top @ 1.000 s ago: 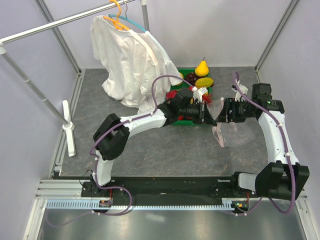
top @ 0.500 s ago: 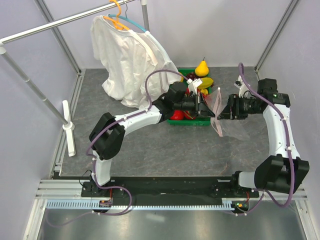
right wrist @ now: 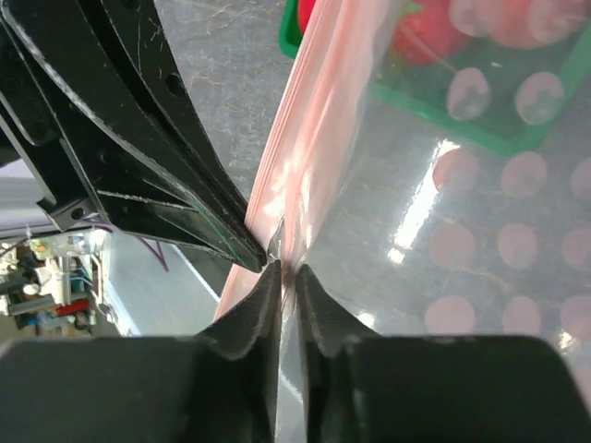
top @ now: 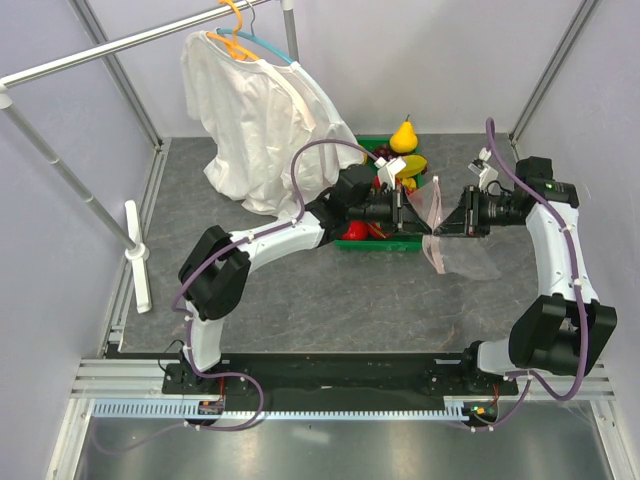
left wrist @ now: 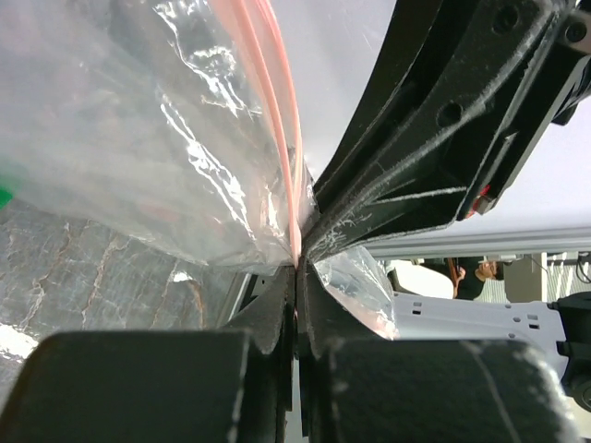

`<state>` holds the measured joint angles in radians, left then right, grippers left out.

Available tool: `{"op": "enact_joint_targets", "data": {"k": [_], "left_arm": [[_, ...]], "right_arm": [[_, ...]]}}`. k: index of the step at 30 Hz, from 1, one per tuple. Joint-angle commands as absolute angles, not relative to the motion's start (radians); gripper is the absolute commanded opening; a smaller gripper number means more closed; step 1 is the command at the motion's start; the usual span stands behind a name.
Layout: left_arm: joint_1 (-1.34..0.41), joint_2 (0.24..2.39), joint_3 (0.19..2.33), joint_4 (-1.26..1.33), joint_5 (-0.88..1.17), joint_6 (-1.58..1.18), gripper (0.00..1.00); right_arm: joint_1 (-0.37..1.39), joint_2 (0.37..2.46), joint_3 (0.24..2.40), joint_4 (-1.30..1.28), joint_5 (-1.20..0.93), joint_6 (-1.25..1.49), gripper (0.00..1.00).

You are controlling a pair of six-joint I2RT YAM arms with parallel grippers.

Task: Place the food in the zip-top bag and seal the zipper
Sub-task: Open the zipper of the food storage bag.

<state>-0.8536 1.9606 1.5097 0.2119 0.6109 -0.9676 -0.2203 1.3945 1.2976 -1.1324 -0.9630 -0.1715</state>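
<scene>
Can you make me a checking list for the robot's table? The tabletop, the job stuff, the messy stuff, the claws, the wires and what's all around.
Surface: grey marbled table.
Job's things: clear bag held up, no food seen inside; pink zipper along its mouth; banana in the green tray.
Clutter: pear and grapes in the tray.
Claws: left claw and right claw both shut on the zipper, tips facing.
Cables: purple cables loop along both arms.
Surroundings: white shirt hanging from a rail; pale walls.
</scene>
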Motion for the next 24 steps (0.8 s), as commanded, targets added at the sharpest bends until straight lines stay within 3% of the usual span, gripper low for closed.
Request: {"op": "enact_joint_targets", "data": {"k": [1, 2, 3, 10, 16, 24], "left_arm": [[-0.867, 1.924, 1.539, 0.218, 0.609, -0.930, 0.02], [-0.865, 1.915, 1.531, 0.207, 0.609, -0.920, 0.02], [-0.865, 1.910, 1.525, 0.199, 0.606, -0.911, 0.02], [-0.836, 1.862, 1.473, 0.138, 0.566, -0.842, 0.02], [-0.830, 1.876, 1.538, -0.087, 0.425, -0.694, 0.02], [-0.871, 1.911, 1.666, -0.115, 0.427, -0.635, 0.02]], "right_arm": [[-0.230, 1.370, 1.336, -1.108, -0.962, -0.163, 0.12], [-0.236, 1.367, 1.344, -1.109, -0.951, -0.167, 0.01], [-0.245, 1.367, 1.353, -1.117, -0.933, -0.179, 0.00], [-0.371, 1.410, 1.471, -1.317, -0.975, -0.392, 0.00], [-0.446, 1.470, 1.539, -1.459, -1.084, -0.496, 0.00], [-0.391, 1.462, 1.361, -1.459, -1.308, -0.489, 0.00]]}}
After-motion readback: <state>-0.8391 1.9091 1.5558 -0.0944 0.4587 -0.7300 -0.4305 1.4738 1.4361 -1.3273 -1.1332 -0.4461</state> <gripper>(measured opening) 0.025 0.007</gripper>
